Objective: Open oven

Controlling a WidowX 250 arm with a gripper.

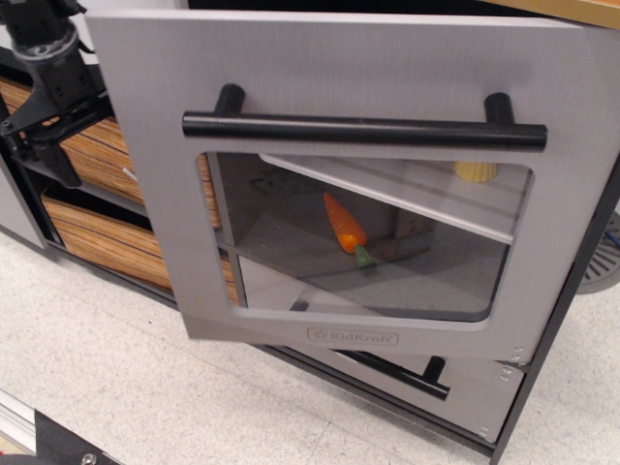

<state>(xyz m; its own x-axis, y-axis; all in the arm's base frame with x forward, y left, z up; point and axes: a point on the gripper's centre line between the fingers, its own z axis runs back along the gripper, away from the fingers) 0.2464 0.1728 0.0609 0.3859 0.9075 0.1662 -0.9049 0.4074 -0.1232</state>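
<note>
Oven (320,87) door ajar, swung partway out on its right hinge, carrot (346,229) visible inside. Gripper (44,116) sits at the left edge, apart from the bar handle (363,129); whether its jaws are parted is unclear. Next: widen the swing.

Embossed "KidKraft" stands low on the oven (291,87) door.

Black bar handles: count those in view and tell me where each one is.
2. The long handle runs across the upper part of the oven door. The drawer handle sits below, partly hidden behind the door's lower edge. Others may be hidden.
</note>
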